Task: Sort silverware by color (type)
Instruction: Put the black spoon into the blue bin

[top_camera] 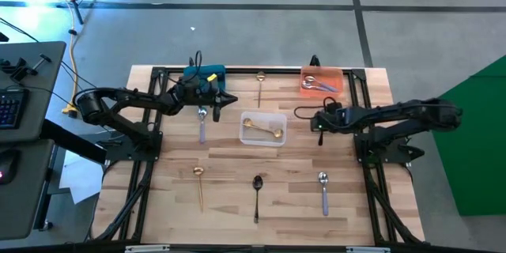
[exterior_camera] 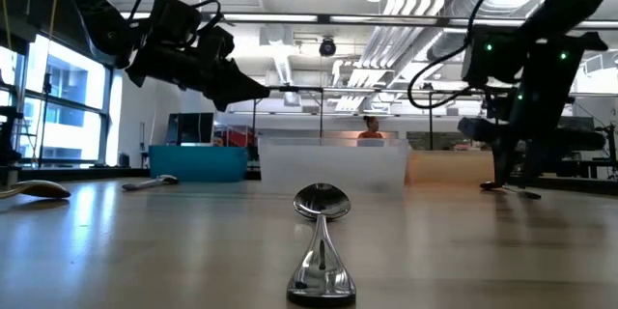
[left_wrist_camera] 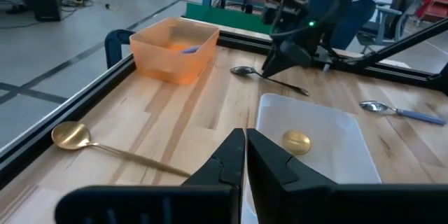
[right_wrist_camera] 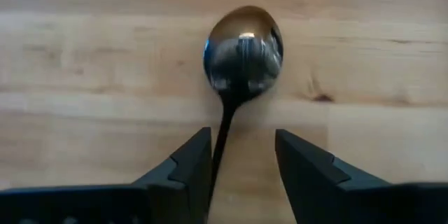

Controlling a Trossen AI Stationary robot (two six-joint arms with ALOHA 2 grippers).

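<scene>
pale wooden worktop (top_camera: 174, 205) carries the right gripper (right_wrist_camera: 241, 164), jaws spread astride the handle of a black spoon (right_wrist_camera: 241, 52) lying flat beside the clear bin (top_camera: 263, 129); to grip well it should centre on the thin handle and press low before closing. the left gripper (left_wrist_camera: 245, 157) hovers near the blue bin (top_camera: 207, 72), jaws pressed together and empty. other spoons are scattered well apart and the orange bin (top_camera: 322, 81) stands near, none blocking.

You're looking at a glossy black metal spoon (right_wrist_camera: 242, 52) lying on the pale, grainy wood surface (right_wrist_camera: 84, 77). The matt dark fingers (right_wrist_camera: 189, 164) are flanking its handle.
</scene>
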